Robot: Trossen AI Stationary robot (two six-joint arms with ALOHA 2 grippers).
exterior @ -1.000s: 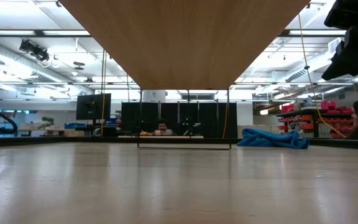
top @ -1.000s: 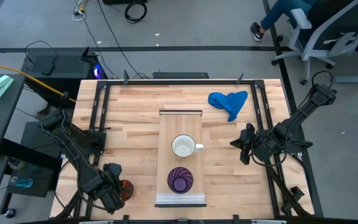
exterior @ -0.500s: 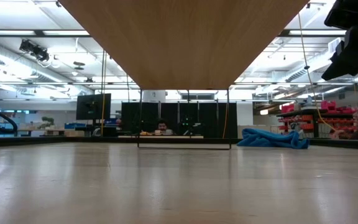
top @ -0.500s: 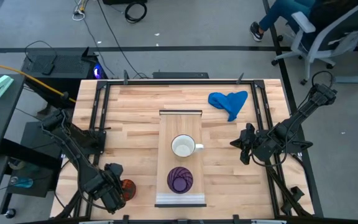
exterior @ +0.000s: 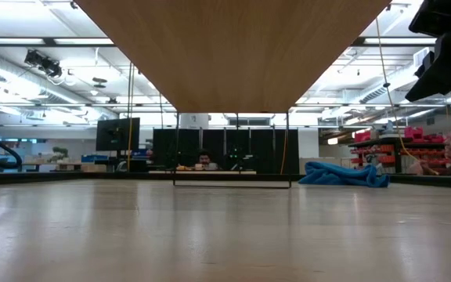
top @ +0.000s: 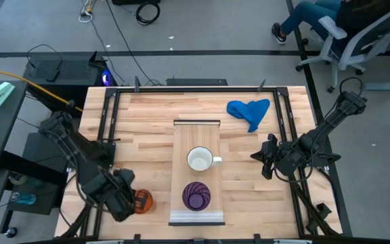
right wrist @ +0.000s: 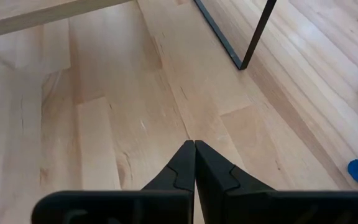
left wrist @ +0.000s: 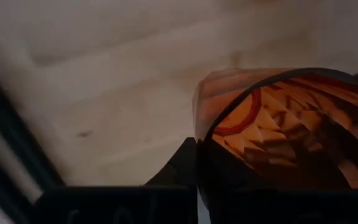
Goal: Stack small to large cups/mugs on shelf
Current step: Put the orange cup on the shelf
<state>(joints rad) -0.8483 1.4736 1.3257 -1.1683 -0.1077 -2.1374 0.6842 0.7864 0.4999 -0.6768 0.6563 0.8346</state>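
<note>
The left gripper [top: 133,201] is clamped on the orange ribbed cup [top: 141,200] at the table's near-left corner, beside the shelf [top: 196,135]. The cup looks light, thin-walled and rigid; its ribs should resist slipping, and a pinch across the rim wall appears sound. The white mug [top: 199,160] and purple ribbed cup [top: 196,195] stand on the shelf. The right gripper [right wrist: 194,163] waits, fingers pressed together, empty.
</note>
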